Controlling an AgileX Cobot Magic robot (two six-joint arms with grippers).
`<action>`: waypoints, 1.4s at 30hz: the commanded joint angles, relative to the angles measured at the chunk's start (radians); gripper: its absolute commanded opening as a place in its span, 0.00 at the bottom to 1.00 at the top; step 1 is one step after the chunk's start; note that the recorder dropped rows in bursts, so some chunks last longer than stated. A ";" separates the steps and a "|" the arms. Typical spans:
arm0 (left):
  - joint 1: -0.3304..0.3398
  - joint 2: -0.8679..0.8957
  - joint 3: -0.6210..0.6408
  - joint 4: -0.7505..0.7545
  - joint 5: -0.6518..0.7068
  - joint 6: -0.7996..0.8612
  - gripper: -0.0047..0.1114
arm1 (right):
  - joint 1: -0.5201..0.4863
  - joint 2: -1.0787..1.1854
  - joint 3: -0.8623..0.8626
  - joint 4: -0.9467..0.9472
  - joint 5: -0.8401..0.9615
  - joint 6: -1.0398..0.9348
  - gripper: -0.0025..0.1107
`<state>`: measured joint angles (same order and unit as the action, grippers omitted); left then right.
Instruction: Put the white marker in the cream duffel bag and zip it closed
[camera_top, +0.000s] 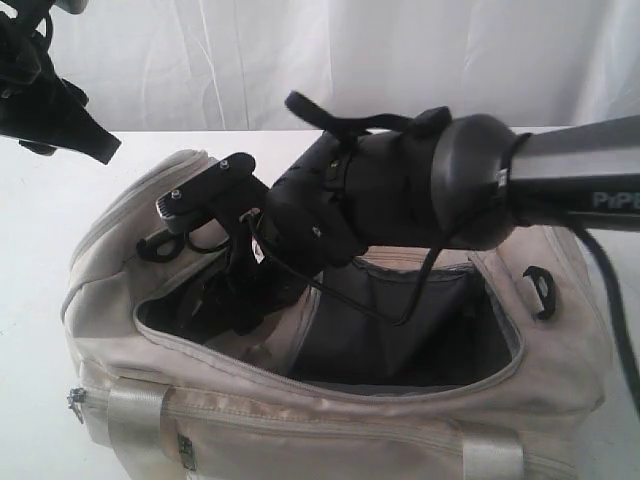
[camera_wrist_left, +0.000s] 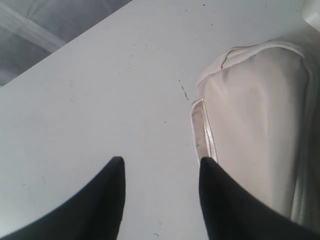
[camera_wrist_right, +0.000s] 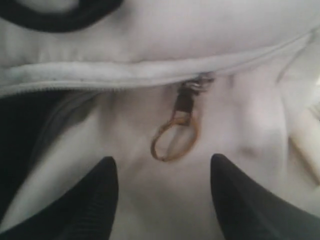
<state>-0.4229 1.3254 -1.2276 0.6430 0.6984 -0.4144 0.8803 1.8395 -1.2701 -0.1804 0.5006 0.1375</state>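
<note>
One cream duffel bag (camera_top: 330, 420) sits on a white table (camera_top: 30, 300), its top mouth unzipped to show smooth dark grey lining (camera_top: 400, 330). Two shiny webbing straps cross its soft, matte fabric front, and one black plastic loop (camera_top: 541, 292) hangs at each end. Two black arms work the scene. The right gripper (camera_wrist_right: 162, 159) dips into the opening, its two tapered, ribbed fingers spread with nothing between them, just short of a single zipper pull (camera_wrist_right: 184, 105), a dark tab carrying one thin brassy ring. The left gripper (camera_wrist_left: 161, 160) hangs above the bare tabletop beside the bag's rounded end, its two pointed fingers likewise parted and empty. The white marker cannot be made out in any of the three views.
</note>
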 joint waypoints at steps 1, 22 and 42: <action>0.002 -0.011 -0.006 -0.006 0.014 0.003 0.48 | -0.004 0.022 0.004 0.005 -0.114 -0.011 0.49; 0.002 -0.011 -0.006 -0.010 0.012 0.009 0.48 | -0.004 -0.005 0.004 -0.138 -0.084 0.026 0.02; 0.002 -0.011 -0.006 -0.014 -0.002 0.009 0.48 | -0.004 -0.086 0.004 0.156 0.089 -0.231 0.02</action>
<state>-0.4229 1.3254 -1.2276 0.6294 0.6946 -0.4056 0.8785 1.7653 -1.2679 -0.1592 0.5854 0.0314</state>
